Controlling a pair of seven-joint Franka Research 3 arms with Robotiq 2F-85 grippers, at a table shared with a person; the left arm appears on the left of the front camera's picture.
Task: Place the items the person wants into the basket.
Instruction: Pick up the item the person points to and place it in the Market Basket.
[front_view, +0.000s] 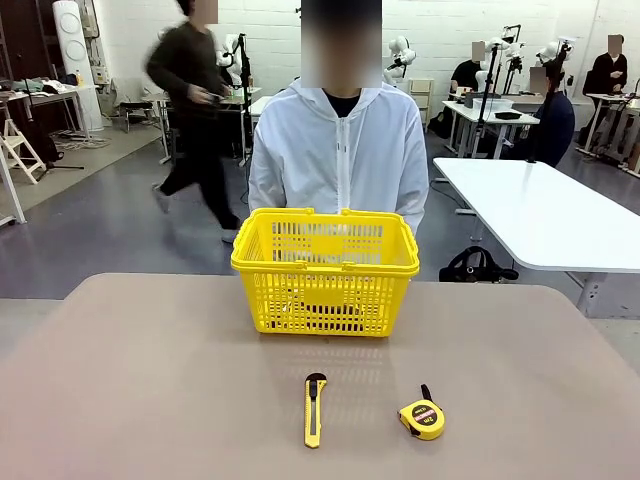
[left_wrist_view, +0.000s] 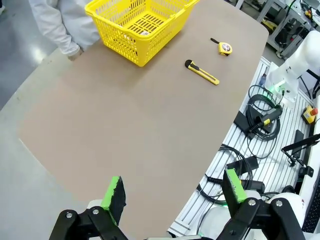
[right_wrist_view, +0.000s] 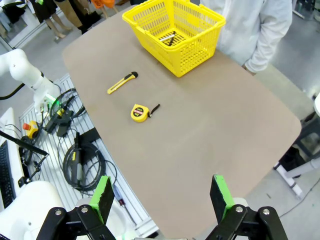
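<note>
The yellow basket (front_view: 325, 290) stands at the far middle of the table, right in front of the person (front_view: 340, 150) in the white jacket. In the right wrist view, slim dark and pale items (right_wrist_view: 170, 39) lie on the floor of the basket (right_wrist_view: 155, 47); they are too small to tell apart. My left gripper (left_wrist_view: 173, 189) is open and empty, high over the near table edge, far from the basket (left_wrist_view: 112, 35). My right gripper (right_wrist_view: 161, 192) is likewise open and empty above the table's edge.
A yellow-black utility knife (front_view: 314, 410) and a yellow tape measure (front_view: 422, 417) lie near the front of the brown table (front_view: 150, 380). Cables (left_wrist_view: 260, 115) and robot bases sit beside the table. Someone walks behind at the left (front_view: 190, 100).
</note>
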